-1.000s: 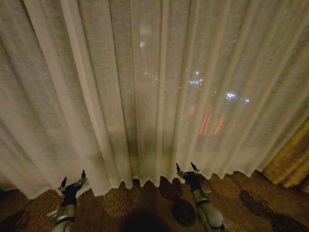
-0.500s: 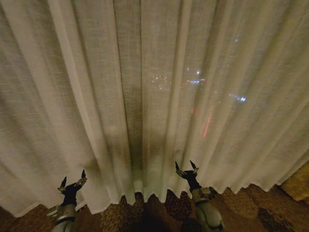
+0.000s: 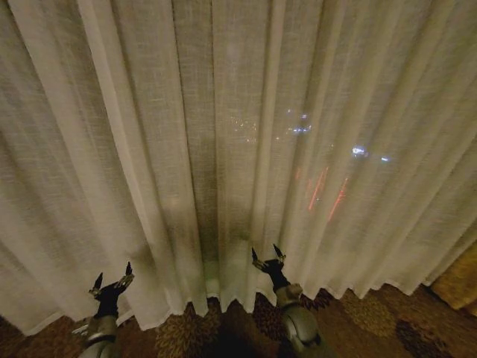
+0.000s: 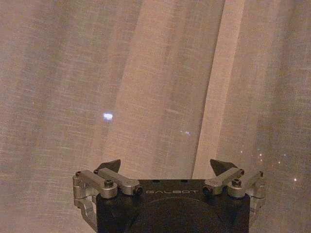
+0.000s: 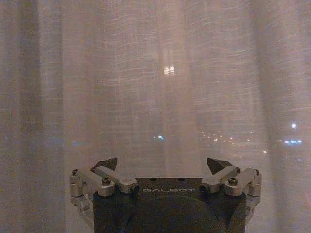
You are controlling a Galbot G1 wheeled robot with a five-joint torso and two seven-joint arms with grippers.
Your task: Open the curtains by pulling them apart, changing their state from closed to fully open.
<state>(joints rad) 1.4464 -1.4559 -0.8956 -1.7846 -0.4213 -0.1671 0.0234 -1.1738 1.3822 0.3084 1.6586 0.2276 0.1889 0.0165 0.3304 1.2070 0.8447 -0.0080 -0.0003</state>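
From the head camera, the curtains (image 3: 223, 149) hang closed across nearly the whole scene, with the hem running from about 7 o'clock to 4 o'clock over the patterned carpet (image 3: 358, 328). The left gripper (image 3: 113, 277) waits at 7 o'clock, jaws spread and empty. The right gripper (image 3: 268, 258) sits nearer 6 o'clock, fingers parted, seemingly aimed at the dark central fold where the panels probably meet, so each arm could take one side.

At the left wrist, the left gripper (image 4: 165, 166) faces the cloth with jaws released. The curtains (image 4: 155, 77) show cream pleats with faint lights behind them.

At the right wrist, the right gripper (image 5: 161, 164) is likewise spread, holding nothing. The curtains (image 5: 160, 63) look sheer and finely woven.
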